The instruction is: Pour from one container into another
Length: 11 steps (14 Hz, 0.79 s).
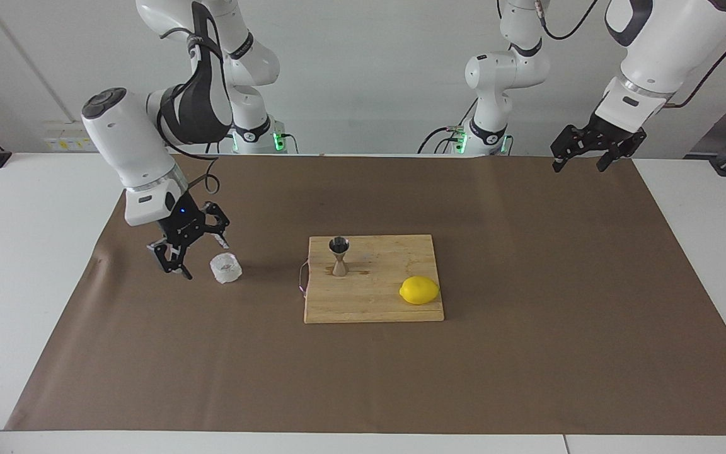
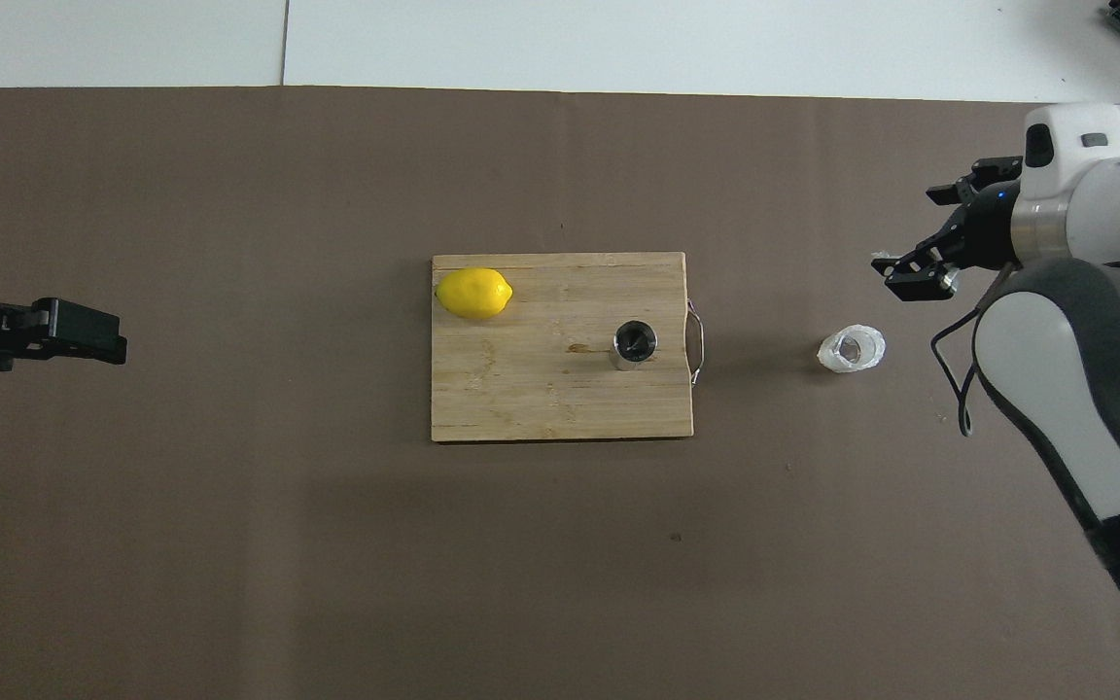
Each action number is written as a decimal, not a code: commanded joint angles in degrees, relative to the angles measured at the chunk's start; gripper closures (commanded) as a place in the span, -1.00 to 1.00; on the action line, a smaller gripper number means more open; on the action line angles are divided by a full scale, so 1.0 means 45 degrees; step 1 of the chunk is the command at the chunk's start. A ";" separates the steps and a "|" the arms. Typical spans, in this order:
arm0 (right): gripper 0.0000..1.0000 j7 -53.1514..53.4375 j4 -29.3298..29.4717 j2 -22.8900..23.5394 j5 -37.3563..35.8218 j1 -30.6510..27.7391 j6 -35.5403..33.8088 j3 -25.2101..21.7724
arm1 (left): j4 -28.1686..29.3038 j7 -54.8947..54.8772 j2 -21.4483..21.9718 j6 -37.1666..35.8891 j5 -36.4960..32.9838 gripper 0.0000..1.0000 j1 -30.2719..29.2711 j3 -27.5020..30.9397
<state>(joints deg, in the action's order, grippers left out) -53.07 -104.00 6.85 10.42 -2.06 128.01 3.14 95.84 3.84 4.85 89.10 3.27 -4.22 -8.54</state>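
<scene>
At centre left of the facing view, the right end effector [image 1: 190, 251] hangs empty, fingers apart, beside the clear faceted cup [image 1: 225, 268]. The steel jigger [image 1: 339, 256] stands mid-frame on a cutting board [image 1: 388, 302] with a lemon [image 1: 419, 291]. The left end effector [image 1: 579, 161], also spread, waits upper right above the brown-papered worktop [image 1: 527, 353].

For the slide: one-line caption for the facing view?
Right pincer open beside the clear cup; steel jigger upright on the board; left pincer waits.

Robot lab, two bench-mounted arms [image 1: 149, 145], paper-covered table [image 1: 527, 353]
</scene>
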 commanded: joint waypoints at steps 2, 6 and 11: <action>-1.00 0.3773 0.0749 -0.0483 -0.0792 -0.0089 -0.0925 0.0084 | -0.0164 -0.0032 -0.0061 -0.0250 0.0133 -1.00 -0.0195 -0.0114; -1.00 0.7992 0.0729 -0.1323 -0.0870 -0.0070 -0.1607 0.0084 | -0.0164 -0.0012 -0.0061 -0.0250 0.0133 -1.00 -0.0195 -0.0114; -1.00 1.3115 0.1835 -0.1971 -0.1589 -0.0186 -0.3965 0.0025 | -0.0164 -0.0012 -0.0061 -0.0250 0.0133 -1.00 -0.0195 -0.0114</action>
<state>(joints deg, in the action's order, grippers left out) -0.44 -99.63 -2.15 5.99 -2.11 115.15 3.02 95.84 3.84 4.85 89.10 3.27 -4.22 -8.54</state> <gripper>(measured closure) 0.000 0.000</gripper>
